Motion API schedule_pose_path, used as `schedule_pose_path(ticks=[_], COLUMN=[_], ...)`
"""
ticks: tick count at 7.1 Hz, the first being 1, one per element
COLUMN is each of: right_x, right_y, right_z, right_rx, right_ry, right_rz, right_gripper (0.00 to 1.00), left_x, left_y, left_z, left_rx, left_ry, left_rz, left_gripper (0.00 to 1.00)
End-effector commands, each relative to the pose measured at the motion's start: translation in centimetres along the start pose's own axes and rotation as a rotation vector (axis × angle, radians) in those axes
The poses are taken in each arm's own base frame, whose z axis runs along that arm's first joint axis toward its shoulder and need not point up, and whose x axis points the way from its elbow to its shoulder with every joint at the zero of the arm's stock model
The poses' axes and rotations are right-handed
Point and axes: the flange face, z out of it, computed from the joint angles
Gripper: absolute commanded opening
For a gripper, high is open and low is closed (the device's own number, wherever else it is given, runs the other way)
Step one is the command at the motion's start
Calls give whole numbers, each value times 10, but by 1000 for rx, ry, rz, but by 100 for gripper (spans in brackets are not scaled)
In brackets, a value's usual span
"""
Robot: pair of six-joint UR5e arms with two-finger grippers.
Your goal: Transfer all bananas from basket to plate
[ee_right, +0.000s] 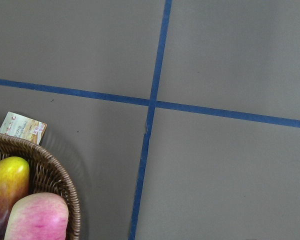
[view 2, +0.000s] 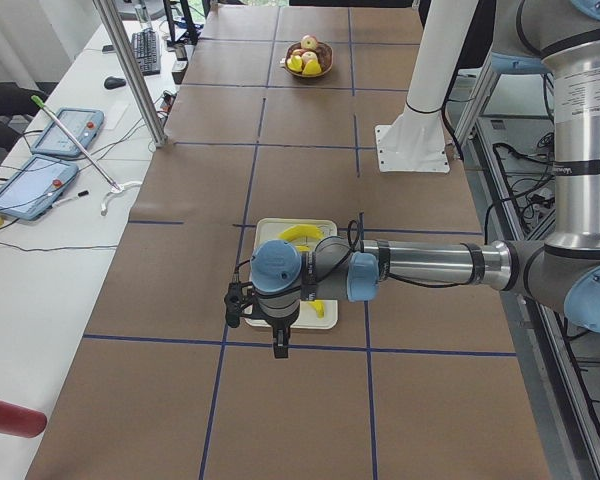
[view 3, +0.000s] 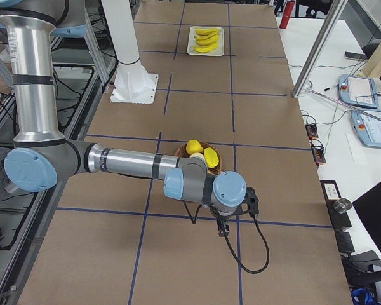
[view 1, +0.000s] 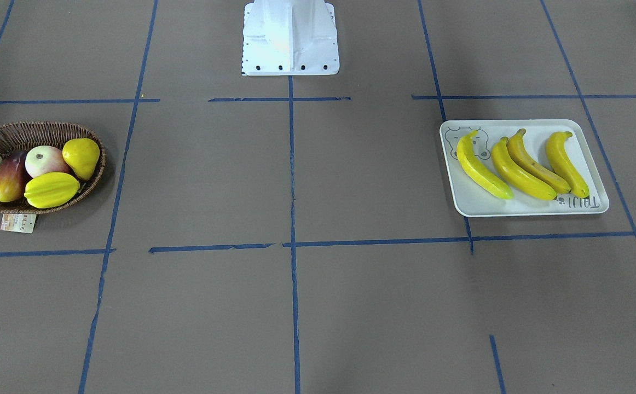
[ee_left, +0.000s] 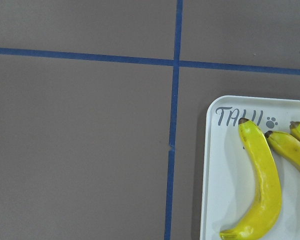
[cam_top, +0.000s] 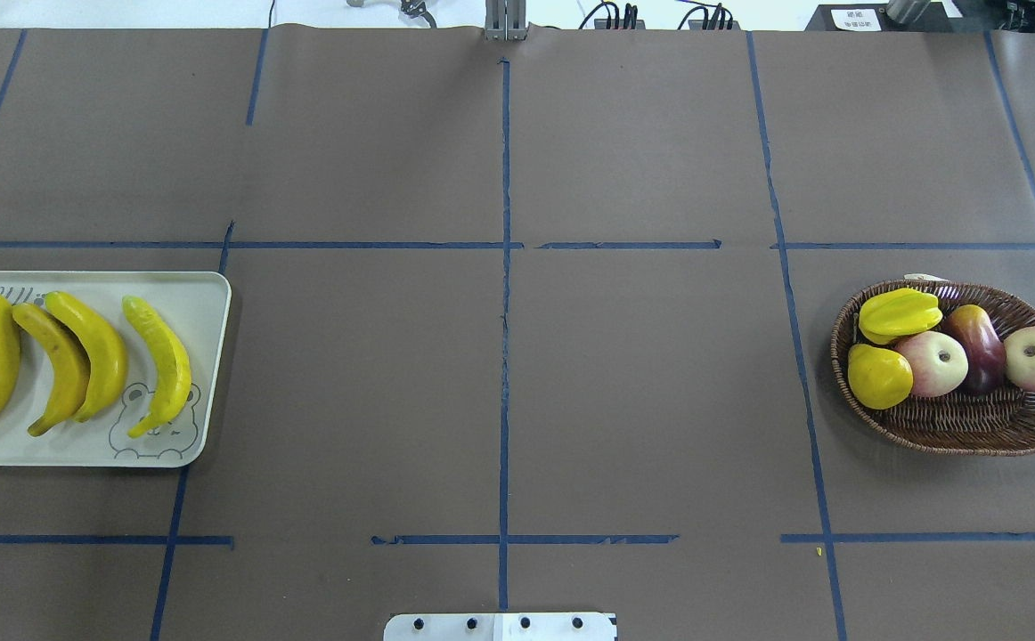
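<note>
Several yellow bananas [view 1: 520,164] [cam_top: 81,356] lie side by side on the white plate [view 1: 586,139] [cam_top: 206,294]. Far across the table, the wicker basket [view 1: 33,131] [cam_top: 972,427] holds a starfruit, a pear, two apples and a mango; no banana shows in it. My left arm's wrist [view 2: 280,285] hangs over the plate's outer end, and its camera sees the plate corner [ee_left: 212,150] with a banana [ee_left: 265,185]. My right arm's wrist [view 3: 228,190] hangs beside the basket [ee_right: 55,170]. Both grippers show only in the side views, so whether they are open or shut I cannot tell.
The white robot base [view 1: 290,38] [cam_top: 500,626] stands at the middle of the table's robot side. Blue tape lines cross the brown surface. A paper tag [ee_right: 22,127] lies by the basket. A metal pole [view 2: 130,70] and tablets [view 2: 50,150] are on the operators' side.
</note>
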Motion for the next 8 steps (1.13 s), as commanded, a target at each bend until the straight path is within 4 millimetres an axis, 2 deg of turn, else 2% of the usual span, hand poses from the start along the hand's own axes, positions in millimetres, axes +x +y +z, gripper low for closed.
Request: schedule_pose_path(ticks=[1,2,4,5,7,8], right_x=[0,-5,-14,-17,-8,-7], right_y=[1,-1,19,18,34,35], right_z=[-2,-6,-9,-11,1,1], right_rx=[1,11,18,23,1,0], right_ry=[15,17,20,21,11,11], right_rz=[59,104,112,106,126,123], right_gripper=[100,100,100,100,100,100], left_x=[0,1,3,2,3,4], left_y=[-3,-3,-4,-5,-6,-8], left_z=[1,1,-1,0,0,-1], left_rx=[-2,-1,2,1,1,3], left_ry=[-1,1,4,4,4,4], left_rz=[0,1,-1,-2,-2,0], left_gripper=[100,100,100,100,100,100])
